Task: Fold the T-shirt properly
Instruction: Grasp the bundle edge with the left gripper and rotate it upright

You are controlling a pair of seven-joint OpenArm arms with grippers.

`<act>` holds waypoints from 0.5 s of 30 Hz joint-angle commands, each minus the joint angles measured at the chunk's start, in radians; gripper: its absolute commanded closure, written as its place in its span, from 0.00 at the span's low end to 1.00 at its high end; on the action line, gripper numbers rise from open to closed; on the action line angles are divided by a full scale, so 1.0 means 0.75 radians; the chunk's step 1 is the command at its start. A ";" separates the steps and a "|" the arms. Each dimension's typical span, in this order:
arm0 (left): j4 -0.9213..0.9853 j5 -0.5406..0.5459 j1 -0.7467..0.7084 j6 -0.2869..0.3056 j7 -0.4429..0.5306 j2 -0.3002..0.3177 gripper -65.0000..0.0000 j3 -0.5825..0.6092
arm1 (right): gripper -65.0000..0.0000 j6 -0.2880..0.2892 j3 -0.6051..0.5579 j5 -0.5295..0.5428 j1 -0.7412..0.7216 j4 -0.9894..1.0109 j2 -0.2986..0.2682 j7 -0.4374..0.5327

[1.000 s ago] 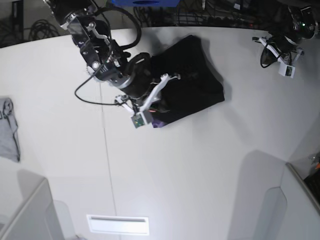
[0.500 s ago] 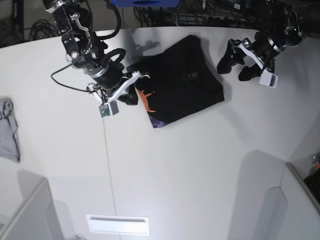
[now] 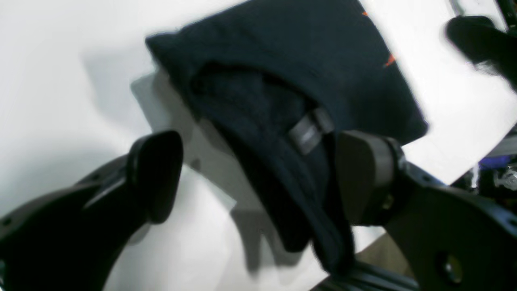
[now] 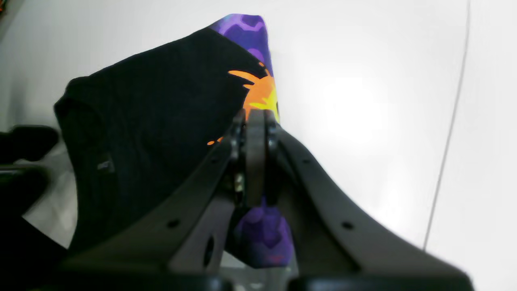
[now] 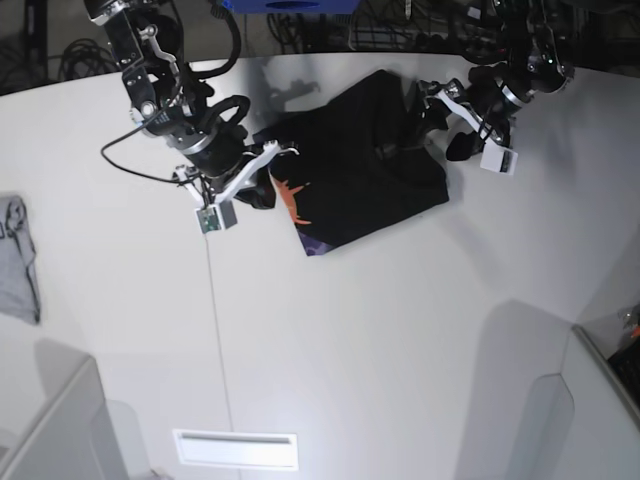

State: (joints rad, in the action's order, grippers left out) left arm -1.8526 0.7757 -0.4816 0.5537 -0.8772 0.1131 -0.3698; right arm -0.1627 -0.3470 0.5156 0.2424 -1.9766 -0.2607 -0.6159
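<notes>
My black T-shirt (image 5: 365, 165) lies partly folded at the far middle of the tabletop (image 5: 400, 350). My left gripper (image 3: 258, 178) gapes wide above its collar edge. My right gripper (image 4: 255, 133) is pinched closed beside the printed hem, seemingly empty. Soft, limp cotton; I'd grasp doubled edges.

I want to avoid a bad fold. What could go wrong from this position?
1. The left gripper is open above the bunched collar edge of the T-shirt; closing on it may pinch several layers.
2. The right gripper is shut beside the printed edge; a push could drag the shirt across the table and wrinkle it.
</notes>
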 commanded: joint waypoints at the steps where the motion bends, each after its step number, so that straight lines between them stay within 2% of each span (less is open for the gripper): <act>1: 0.002 0.006 0.007 0.009 0.017 -0.002 0.12 -0.003 | 1.00 0.013 0.003 0.005 -0.011 -0.025 0.001 0.030; 3: 0.055 -0.019 0.021 -0.021 0.017 -0.017 0.12 -0.003 | 1.00 0.013 0.003 0.005 -0.011 -0.025 0.001 0.030; 6: 0.125 -0.008 0.048 -0.132 0.017 -0.023 0.12 0.005 | 1.00 0.013 0.003 0.005 -0.011 -0.025 0.001 0.030; 15: 0.223 -0.014 0.130 -0.150 0.019 -0.027 0.12 0.146 | 1.00 0.013 0.014 0.005 0.013 -0.027 -0.001 0.030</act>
State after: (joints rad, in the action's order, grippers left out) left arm -1.6840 0.7750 -0.3862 0.4461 -0.8455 0.0891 -0.2626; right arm -0.1627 -0.3420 0.5159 0.2562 -1.9766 -0.2573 -0.6125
